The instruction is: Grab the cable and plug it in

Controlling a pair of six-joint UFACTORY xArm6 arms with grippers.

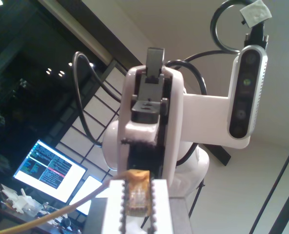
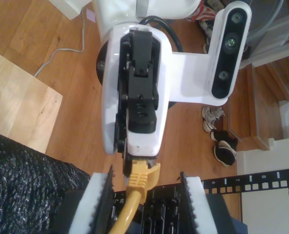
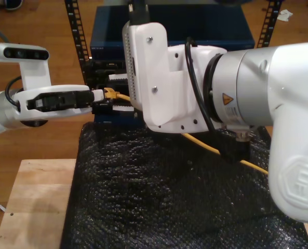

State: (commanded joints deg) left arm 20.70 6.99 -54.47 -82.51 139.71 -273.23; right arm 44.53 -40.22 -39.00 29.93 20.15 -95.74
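While between jaws, cable (image 2: 135, 189) gripped.

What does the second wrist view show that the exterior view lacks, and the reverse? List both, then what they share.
Second wrist view: a numbered rack strip and what look like wooden steps.
Exterior view: the cable running toward that view's right, a blue box in the rack, and a warning sticker on an arm.
Both: the cable's yellow boot, the black padding, and my first gripper at the plug.
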